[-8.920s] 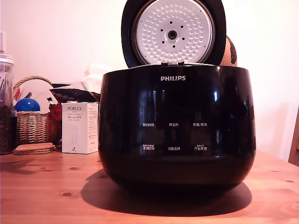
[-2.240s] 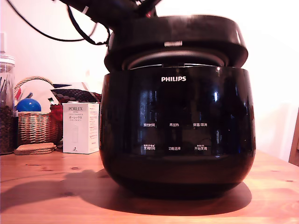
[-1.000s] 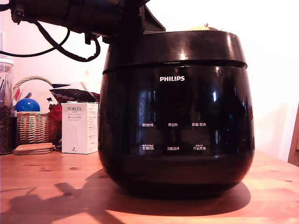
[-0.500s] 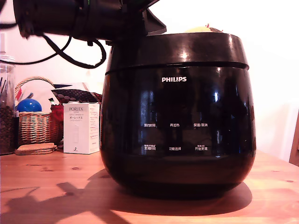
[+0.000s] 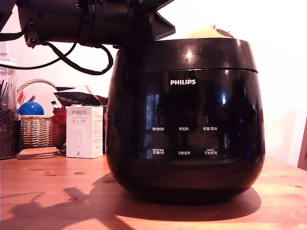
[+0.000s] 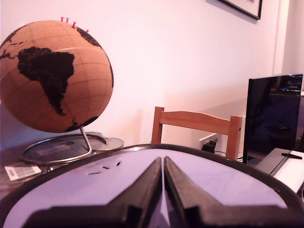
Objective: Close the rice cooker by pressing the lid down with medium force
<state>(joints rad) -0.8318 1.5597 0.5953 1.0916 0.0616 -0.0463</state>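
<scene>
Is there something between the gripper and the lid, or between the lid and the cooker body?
Nothing visible. The gripper, fingers together, lies on the lid, and the lid sits down on the rice cooker with only a thin seam showing.

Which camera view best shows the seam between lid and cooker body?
The exterior view: the lid meets the rice cooker in one thin, level line. The wrist view shows only the lid's top beneath the gripper.
</scene>
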